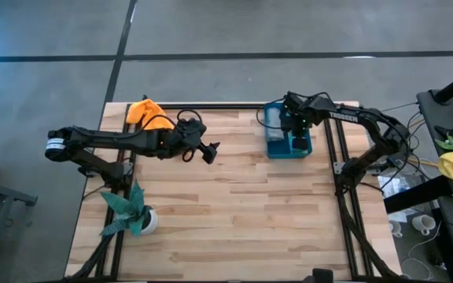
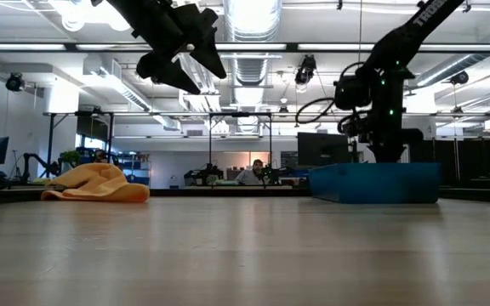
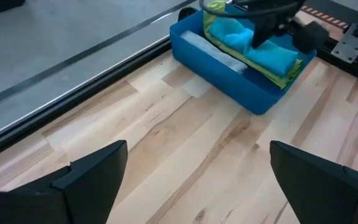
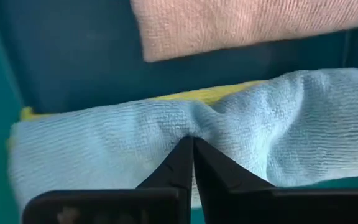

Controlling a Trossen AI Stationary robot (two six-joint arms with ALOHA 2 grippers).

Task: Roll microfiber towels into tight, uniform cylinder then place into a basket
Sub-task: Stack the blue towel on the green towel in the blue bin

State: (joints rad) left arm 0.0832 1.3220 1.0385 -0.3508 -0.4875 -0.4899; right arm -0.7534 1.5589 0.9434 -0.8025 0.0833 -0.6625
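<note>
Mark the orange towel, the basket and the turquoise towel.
orange towel (image 2: 99, 183): low view, middle of the crumpled heap.
basket (image 3: 222, 78): left wrist view, its near outer wall.
turquoise towel (image 4: 110, 140): right wrist view, the folded cloth's upper face, beside the shut right tool's tips.

place: lab | evidence: ceiling ducts (image 2: 245, 59), monitors (image 2: 321, 149) (open hall)

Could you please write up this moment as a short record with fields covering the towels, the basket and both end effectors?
basket: blue basket at the table's far right
in basket: turquoise towel on lime green towel, grey towel beside them
outside basket: orange towel, unrolled, at the far left edge
right end effector: shut, pinching the turquoise towel inside the basket
left end effector: open, empty, raised above the table
</note>
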